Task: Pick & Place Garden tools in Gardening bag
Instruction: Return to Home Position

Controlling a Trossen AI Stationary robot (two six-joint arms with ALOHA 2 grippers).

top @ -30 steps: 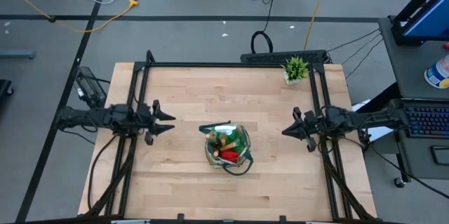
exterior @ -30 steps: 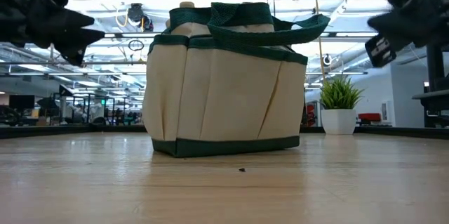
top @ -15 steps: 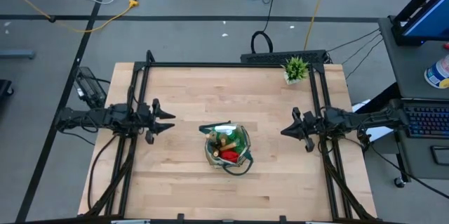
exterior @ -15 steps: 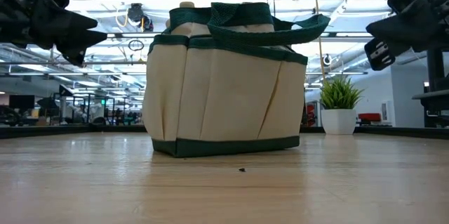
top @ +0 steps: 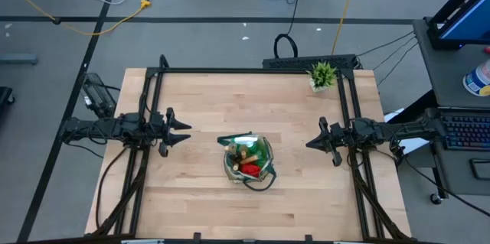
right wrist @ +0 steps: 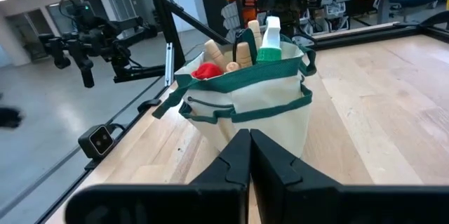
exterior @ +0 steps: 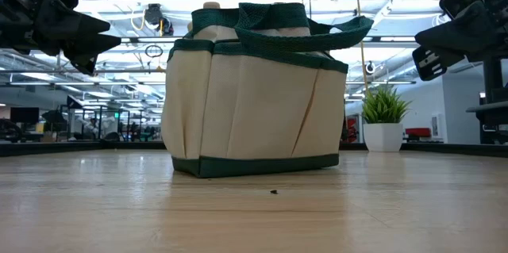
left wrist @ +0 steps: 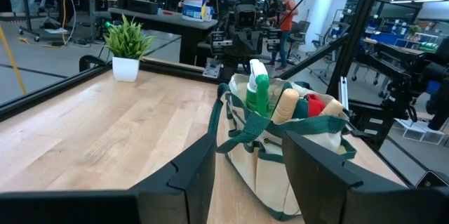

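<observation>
The beige gardening bag with dark green trim (top: 247,160) stands upright on its base at the middle of the wooden table (top: 207,99); it also shows in the low view (exterior: 254,102). Out of its top stick wooden tool handles (right wrist: 238,52), a green-white item (left wrist: 257,90) and a red glove (right wrist: 205,71). My left gripper (top: 184,131) hovers open and empty to the bag's left, above the table (left wrist: 249,140). My right gripper (top: 310,143) hovers shut and empty to the bag's right (right wrist: 249,134).
A small potted green plant (top: 322,74) stands at the table's far right corner. A dark frame (top: 253,69) runs along the far edge and down both sides. Bare tabletop lies around the bag on all sides.
</observation>
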